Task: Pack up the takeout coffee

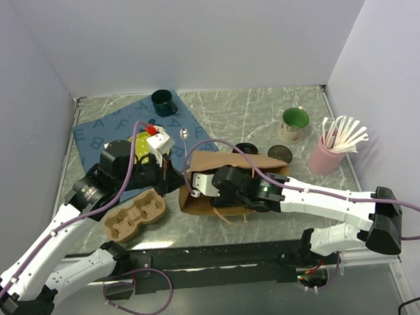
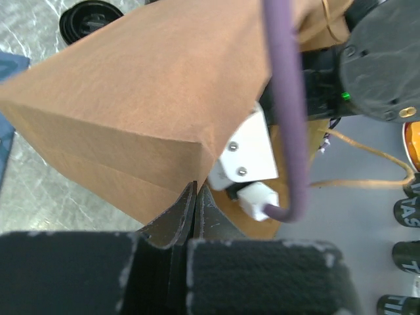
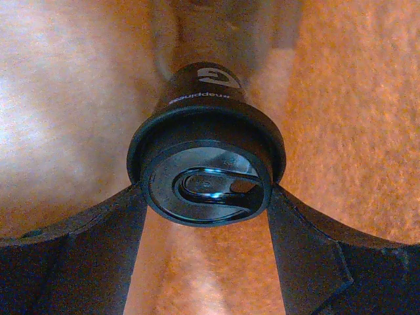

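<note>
The takeout coffee (image 3: pixel 207 177) sits clamped between the right gripper (image 3: pixel 207 197)'s fingers; the left gripper (image 2: pixel 195 197), closed probably on the brown paper bag (image 2: pixel 131 98), may slip, collapsing it.

The left gripper (image 2: pixel 195 200) has its dark fingers (image 2: pixel 174 226) pressed together on a folded edge of the brown paper bag (image 2: pixel 144 98), which spreads up and to the left from the fingertips. Just right of the tips, a purple cable (image 2: pixel 285 98) drops into a white connector (image 2: pixel 257 197). Far beyond the fingers, up and to the left, a round black lid (image 2: pixel 92 16) lies on the marbled table (image 2: pixel 26 190).
</note>
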`<state>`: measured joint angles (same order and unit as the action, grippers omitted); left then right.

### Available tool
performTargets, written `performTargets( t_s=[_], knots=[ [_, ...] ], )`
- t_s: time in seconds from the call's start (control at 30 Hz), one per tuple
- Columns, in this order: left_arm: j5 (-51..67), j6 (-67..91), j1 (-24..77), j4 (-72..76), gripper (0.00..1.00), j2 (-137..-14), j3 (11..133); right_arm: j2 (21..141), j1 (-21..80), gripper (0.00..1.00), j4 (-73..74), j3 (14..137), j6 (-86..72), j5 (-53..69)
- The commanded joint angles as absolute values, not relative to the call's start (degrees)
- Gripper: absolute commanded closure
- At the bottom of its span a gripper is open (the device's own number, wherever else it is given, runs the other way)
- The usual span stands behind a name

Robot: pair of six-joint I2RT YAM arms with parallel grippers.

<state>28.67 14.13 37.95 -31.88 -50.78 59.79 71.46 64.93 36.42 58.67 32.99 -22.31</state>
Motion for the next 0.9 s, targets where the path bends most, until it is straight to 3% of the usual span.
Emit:
performTargets(
  t_s=[0.0, 0.87],
  knots=[
    [31.0, 16.3, 38.1, -31.9, 0.99, -50.4, 61.7, 72.2, 63.9, 0.53, 31.2, 56.4, 33.5, -25.4],
    [30.5, 19.9, 38.1, -32.3, 0.99, -50.9, 60.6, 75.7, 61.1, 0.53, 24.8, 54.2, 30.5, -29.7]
  ],
)
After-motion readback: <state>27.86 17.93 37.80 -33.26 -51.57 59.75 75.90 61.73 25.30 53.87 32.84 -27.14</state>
